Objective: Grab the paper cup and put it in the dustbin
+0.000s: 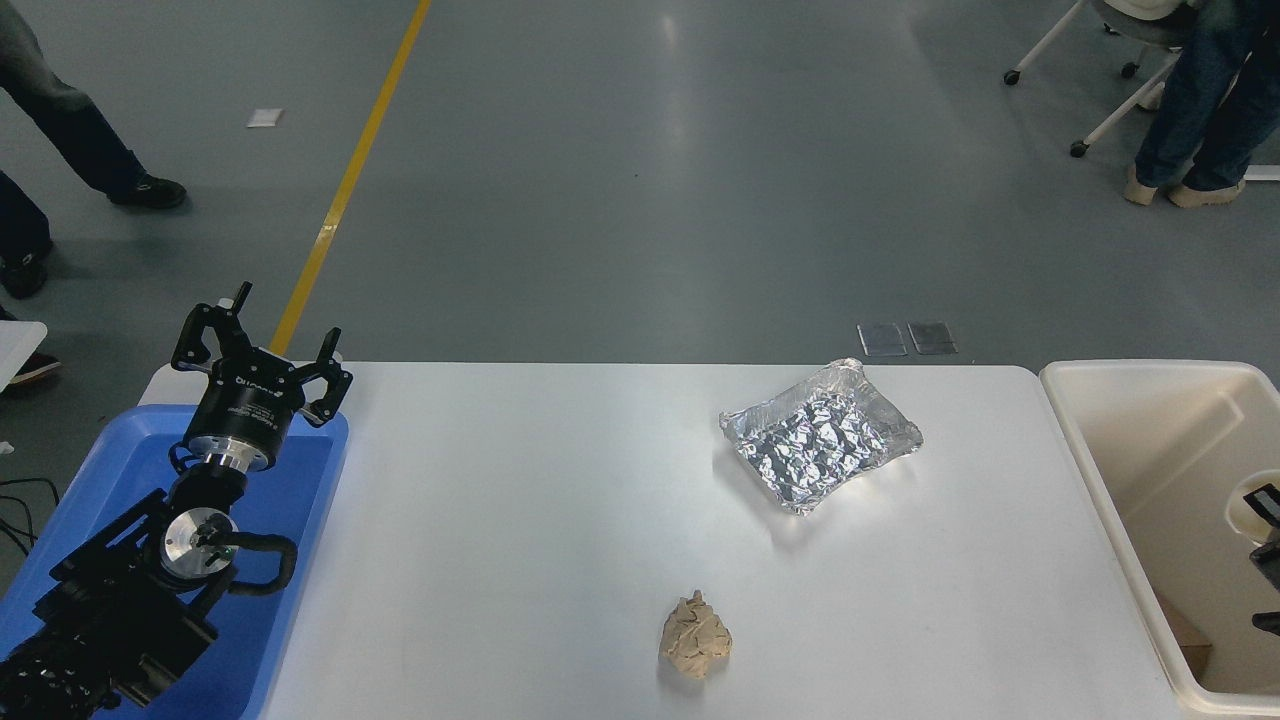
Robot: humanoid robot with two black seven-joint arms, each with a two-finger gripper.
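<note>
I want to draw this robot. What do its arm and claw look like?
The left arm is black and blocky, with a shiny silver disc, a tiny green light and a looping black cable. Its left gripper is black with pale lettering. The right gripper barely peeks in, also black.

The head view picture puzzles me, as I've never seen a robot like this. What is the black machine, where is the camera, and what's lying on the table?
The camera sits high on the robot, looking down over its white table. The black machine at lower left is its left arm, parked over a blue tray, with its left gripper open and empty. On the table lie a crinkled foil tray and a crumpled tan paper wad. At the right stands the cream dustbin. Over it, the right gripper just pokes into view. The pale round rim beside it may be the paper cup, but too little shows to be sure.
</note>
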